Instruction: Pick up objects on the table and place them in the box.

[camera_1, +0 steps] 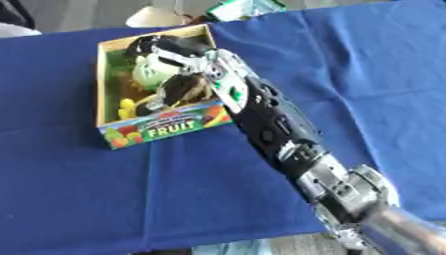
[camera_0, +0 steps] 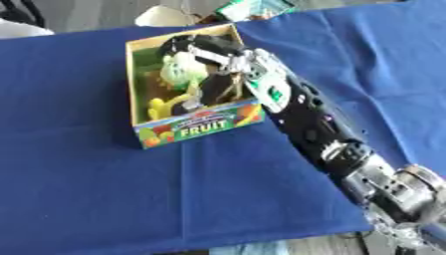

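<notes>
Cardboard, printed with "FRUIT" on its front wall: that is the box (camera_0: 198,124) in my left eye view, sitting on the blue cloth (camera_0: 87,189) toward the far side. My right arm (camera_0: 322,134) runs up from the lower right corner and my right hand (camera_0: 205,50) is down inside the box, fingers open over a pale green, rounded object (camera_0: 184,69). Below it in the box lie a yellow item (camera_0: 161,106) near the left wall and something brownish I cannot make out. The cloth is creased in a cross just in front of the box. Beyond its far edge I see grey floor, a pale rounded shape (camera_0: 166,16) and a green-and-white thing (camera_0: 254,9), both unclear.

In my right eye view the same box (camera_1: 166,127) stands nearer the left, my right hand (camera_1: 170,47) open over the pale green object (camera_1: 155,69) inside it, a dark finger (camera_1: 178,89) reaching down toward the front wall. The yellow item (camera_1: 129,108) lies close to the left wall. My left hand shows in neither view.
</notes>
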Action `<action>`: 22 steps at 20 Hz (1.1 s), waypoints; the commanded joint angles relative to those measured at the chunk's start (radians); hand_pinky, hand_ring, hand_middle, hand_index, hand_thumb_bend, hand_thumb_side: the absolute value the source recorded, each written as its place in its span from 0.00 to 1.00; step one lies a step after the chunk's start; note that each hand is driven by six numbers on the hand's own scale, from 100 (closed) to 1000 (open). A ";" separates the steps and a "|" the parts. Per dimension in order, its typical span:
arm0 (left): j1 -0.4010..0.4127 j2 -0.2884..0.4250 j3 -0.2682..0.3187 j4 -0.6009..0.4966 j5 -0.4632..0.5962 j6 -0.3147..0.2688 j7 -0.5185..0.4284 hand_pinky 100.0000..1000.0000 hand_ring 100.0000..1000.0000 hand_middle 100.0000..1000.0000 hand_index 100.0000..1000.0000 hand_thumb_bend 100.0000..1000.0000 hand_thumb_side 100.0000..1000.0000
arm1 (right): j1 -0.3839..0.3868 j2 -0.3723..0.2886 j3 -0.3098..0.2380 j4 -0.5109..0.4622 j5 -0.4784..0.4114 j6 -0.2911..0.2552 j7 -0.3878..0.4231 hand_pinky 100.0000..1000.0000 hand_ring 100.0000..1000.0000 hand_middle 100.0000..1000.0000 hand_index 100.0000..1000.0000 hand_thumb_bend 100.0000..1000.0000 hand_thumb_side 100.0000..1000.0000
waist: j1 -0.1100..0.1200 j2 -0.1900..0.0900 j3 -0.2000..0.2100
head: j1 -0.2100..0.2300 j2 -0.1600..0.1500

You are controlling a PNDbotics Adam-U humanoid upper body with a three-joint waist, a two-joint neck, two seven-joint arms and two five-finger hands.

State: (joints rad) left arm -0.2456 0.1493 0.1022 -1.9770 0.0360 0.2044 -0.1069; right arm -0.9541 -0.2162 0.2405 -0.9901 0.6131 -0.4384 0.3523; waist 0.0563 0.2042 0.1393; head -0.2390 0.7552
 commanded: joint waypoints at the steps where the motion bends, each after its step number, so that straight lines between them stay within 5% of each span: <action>1: -0.003 0.014 0.009 -0.017 0.000 0.000 0.002 0.50 0.61 0.62 0.76 0.23 0.57 | -0.007 -0.040 -0.017 -0.066 -0.086 0.029 -0.006 0.95 0.99 0.91 0.92 0.72 0.36 | -0.003 -0.020 -0.004 | 0.006 0.004; 8: 0.009 0.018 0.012 -0.015 0.000 0.001 0.006 0.50 0.61 0.62 0.76 0.23 0.57 | 0.037 -0.092 -0.033 -0.180 -0.259 0.119 -0.043 0.92 0.96 0.87 0.90 0.70 0.37 | -0.008 -0.031 -0.018 | 0.019 0.014; 12: 0.020 0.021 0.015 -0.013 0.002 0.001 0.009 0.50 0.61 0.62 0.76 0.23 0.57 | 0.073 -0.131 -0.045 -0.268 -0.373 0.176 -0.061 0.84 0.86 0.78 0.85 0.61 0.43 | -0.010 -0.035 -0.025 | 0.032 0.015; 15: 0.024 0.022 0.018 -0.011 0.003 0.003 0.013 0.50 0.61 0.62 0.76 0.22 0.57 | 0.107 -0.162 -0.064 -0.353 -0.485 0.223 -0.137 0.76 0.76 0.66 0.73 0.45 0.23 | -0.012 -0.033 -0.026 | 0.041 0.015; 22: 0.029 0.024 0.026 -0.010 0.006 0.014 0.033 0.50 0.61 0.62 0.76 0.20 0.57 | 0.214 -0.243 -0.118 -0.568 -0.683 0.286 -0.265 0.65 0.68 0.58 0.68 0.43 0.19 | -0.015 -0.022 -0.030 | 0.059 0.015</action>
State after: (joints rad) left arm -0.2113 0.1502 0.1202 -1.9759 0.0364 0.2177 -0.0806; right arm -0.7271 -0.4255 0.1427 -1.5043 -0.0365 -0.1618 0.1084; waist 0.0414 0.1955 0.1098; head -0.1855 0.7649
